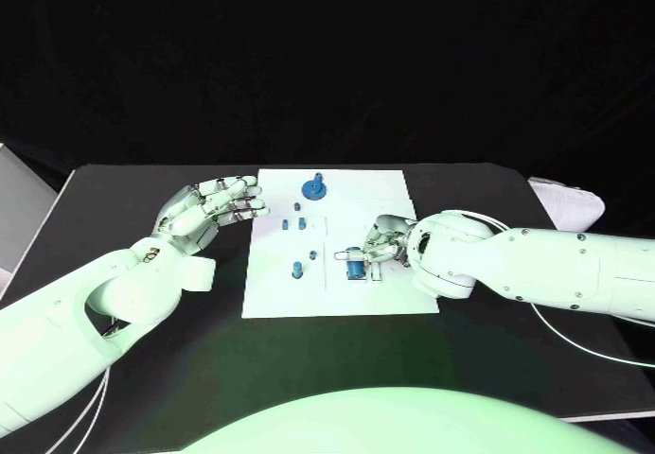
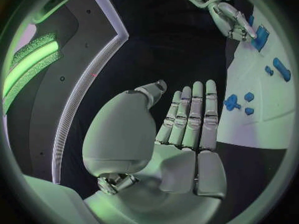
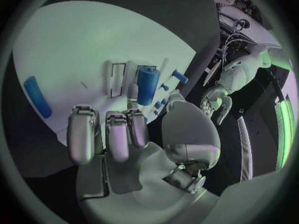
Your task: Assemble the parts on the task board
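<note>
The right hand (image 1: 386, 243) is seen over the lower right part of the white board (image 1: 368, 284), its fingers (image 3: 118, 134) curled down beside a short blue cylinder (image 3: 147, 84). Whether the cylinder is touched or pinched cannot be told; in the right wrist view the fingertips appear just beside it, with nothing plainly held. In the head view the cylinder (image 1: 355, 266) lies at about 7 o'clock from that hand.

The cylinder is judged to be light, stiff and smooth, probably hard plastic, so it is likely to roll or slip if pressed from one side only. It would best be taken across its round body near the middle, thumb against fingers.

Further out, small blue pegs (image 1: 299, 270) stand at about 9 o'clock from the right hand, and a round blue knob (image 1: 314, 190) at about 11 o'clock near the far edge of the board.

The left hand (image 1: 212, 210) is held open, fingers apart and empty, over the black table (image 1: 136, 189) just off the board's left edge.
</note>
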Motion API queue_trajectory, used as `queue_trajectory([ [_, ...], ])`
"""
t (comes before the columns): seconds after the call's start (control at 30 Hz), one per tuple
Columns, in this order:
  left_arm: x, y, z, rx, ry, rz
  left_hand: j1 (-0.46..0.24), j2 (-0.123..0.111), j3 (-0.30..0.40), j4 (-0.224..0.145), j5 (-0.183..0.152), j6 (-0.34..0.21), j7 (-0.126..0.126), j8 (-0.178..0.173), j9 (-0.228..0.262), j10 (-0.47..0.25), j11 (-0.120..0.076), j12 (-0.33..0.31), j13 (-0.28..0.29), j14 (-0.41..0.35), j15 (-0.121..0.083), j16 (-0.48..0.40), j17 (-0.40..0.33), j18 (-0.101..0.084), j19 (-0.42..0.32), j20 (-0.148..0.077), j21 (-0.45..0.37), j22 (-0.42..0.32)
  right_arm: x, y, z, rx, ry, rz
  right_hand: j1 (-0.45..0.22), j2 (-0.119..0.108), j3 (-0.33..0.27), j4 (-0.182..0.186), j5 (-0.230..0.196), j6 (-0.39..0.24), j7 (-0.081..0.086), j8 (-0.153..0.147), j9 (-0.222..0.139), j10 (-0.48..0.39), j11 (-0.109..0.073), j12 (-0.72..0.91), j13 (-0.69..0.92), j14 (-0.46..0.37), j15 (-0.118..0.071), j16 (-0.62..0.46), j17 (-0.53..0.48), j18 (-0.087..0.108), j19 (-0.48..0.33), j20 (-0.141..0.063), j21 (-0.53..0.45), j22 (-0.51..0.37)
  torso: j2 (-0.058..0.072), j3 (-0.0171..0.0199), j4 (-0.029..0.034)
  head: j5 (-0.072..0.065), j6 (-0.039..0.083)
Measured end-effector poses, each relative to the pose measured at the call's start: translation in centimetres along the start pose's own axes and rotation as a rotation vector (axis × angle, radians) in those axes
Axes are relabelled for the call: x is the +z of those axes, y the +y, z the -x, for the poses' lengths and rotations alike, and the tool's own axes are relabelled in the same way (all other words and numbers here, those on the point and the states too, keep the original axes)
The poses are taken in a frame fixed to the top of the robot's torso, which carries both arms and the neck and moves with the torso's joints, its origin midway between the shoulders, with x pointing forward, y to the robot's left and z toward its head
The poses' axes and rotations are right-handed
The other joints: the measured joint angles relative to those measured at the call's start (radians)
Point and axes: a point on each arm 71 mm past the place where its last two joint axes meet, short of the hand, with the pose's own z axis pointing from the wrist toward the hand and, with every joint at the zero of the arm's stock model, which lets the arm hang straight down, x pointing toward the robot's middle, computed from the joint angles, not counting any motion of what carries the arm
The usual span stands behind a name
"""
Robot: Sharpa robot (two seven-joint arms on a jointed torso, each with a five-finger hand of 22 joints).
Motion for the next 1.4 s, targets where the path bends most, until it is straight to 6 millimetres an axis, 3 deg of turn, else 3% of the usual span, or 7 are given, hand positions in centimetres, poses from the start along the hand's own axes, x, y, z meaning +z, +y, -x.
queue_trajectory([
  [0.1,0.0,0.0,0.0,0.000,0.000,0.000,0.000,0.000,0.000,0.000,0.000,0.000,0.000,0.000,0.000,0.000,0.000,0.000,0.000,0.000,0.000,0.000,0.000,0.000,0.000,0.000,0.000,0.000,-0.2,-0.3,0.0,0.005,-0.004,-0.003,0.000,0.000,0.003,-0.003,0.000,0.000,0.000,0.000,0.000,0.000,0.000,0.000,0.000,0.000,0.000,0.000,0.000,0.000,0.000,0.000,0.000,0.001,0.000,0.0002,-0.0001,0.000,0.000],
  [0.27,0.0,0.0,0.1,0.001,-0.001,0.001,0.000,0.000,0.000,0.000,0.000,0.000,0.000,0.000,0.000,0.000,0.000,0.000,0.000,0.000,0.000,0.000,0.000,0.000,0.000,0.000,0.000,0.000,-0.6,-0.8,0.0,0.010,-0.006,-0.005,0.044,0.034,0.018,-0.006,0.013,0.000,0.000,0.004,0.001,0.000,0.000,0.000,0.000,0.000,0.000,0.000,0.000,0.000,0.000,0.000,0.000,0.001,0.001,0.0009,-0.0001,0.000,0.000],
  [0.43,0.0,0.0,0.1,0.001,-0.002,0.001,0.000,0.000,0.000,0.000,0.000,0.000,0.000,0.000,0.000,0.000,0.000,0.000,0.000,0.000,0.000,0.000,0.000,0.000,0.000,0.000,0.000,0.000,-1.2,-1.2,0.0,0.015,-0.003,0.005,0.206,0.047,0.036,-0.011,0.066,0.000,0.000,0.019,0.007,0.004,-0.004,0.001,0.000,0.000,0.000,0.004,0.000,-0.016,0.004,-0.004,0.007,0.001,0.001,0.0014,0.0005,0.002,0.000],
  [0.6,0.0,0.0,0.1,0.002,-0.003,0.001,0.000,0.000,0.000,0.000,0.000,0.000,0.000,0.000,-0.001,0.000,0.000,0.000,0.000,0.000,0.000,0.000,0.002,0.000,0.000,0.000,0.000,-0.001,-1.7,-1.5,-0.2,0.020,0.002,0.018,0.308,0.040,0.051,-0.011,0.045,0.000,0.000,0.025,0.007,0.004,-0.004,0.005,0.001,0.004,-0.004,0.004,0.000,-0.015,0.004,-0.004,0.008,0.001,0.001,0.0021,-0.0003,0.003,0.000],
  [0.97,-0.1,0.1,0.1,0.000,-0.002,0.003,0.000,0.000,0.000,0.000,0.000,0.000,0.000,0.000,-0.001,0.000,0.000,0.000,0.000,0.000,0.000,0.000,0.002,0.000,0.000,0.000,0.000,-0.001,-2.5,-2.9,0.8,0.049,-0.043,0.022,0.359,0.042,0.074,-0.012,0.098,-0.007,-0.004,0.025,-0.003,0.004,-0.004,0.021,0.001,0.000,-0.007,0.004,0.000,-0.016,0.000,-0.007,0.012,0.001,0.001,0.0028,-0.0018,-0.005,0.000],
  [1.23,-0.1,0.1,0.2,0.000,-0.003,0.003,0.000,0.000,0.000,0.000,0.000,0.000,0.000,0.000,-0.001,0.000,0.000,0.004,0.000,0.000,0.000,-0.004,0.003,0.000,0.004,0.004,0.000,-0.002,-3.3,-5.3,4.5,0.086,-0.119,0.010,0.432,0.043,0.107,-0.018,0.143,-0.046,0.021,-0.041,-0.042,0.002,0.006,0.041,0.001,0.000,0.001,0.010,0.000,-0.016,0.000,-0.007,0.023,0.000,0.000,0.0022,-0.0029,-0.016,0.001],
  [1.4,-0.1,0.1,0.2,0.000,-0.002,0.003,0.000,0.000,0.000,0.000,0.000,0.000,0.000,0.000,-0.001,0.000,0.000,0.004,0.000,0.000,0.000,-0.004,0.003,0.000,0.004,0.004,0.000,-0.002,-3.1,-7.6,5.8,0.069,-0.104,-0.039,0.468,0.041,0.150,-0.014,0.118,-0.056,0.031,-0.090,-0.076,0.004,0.015,0.048,0.001,0.000,0.011,0.010,0.000,-0.015,0.002,0.006,0.031,0.000,0.000,0.0015,-0.0029,-0.023,0.002],
])
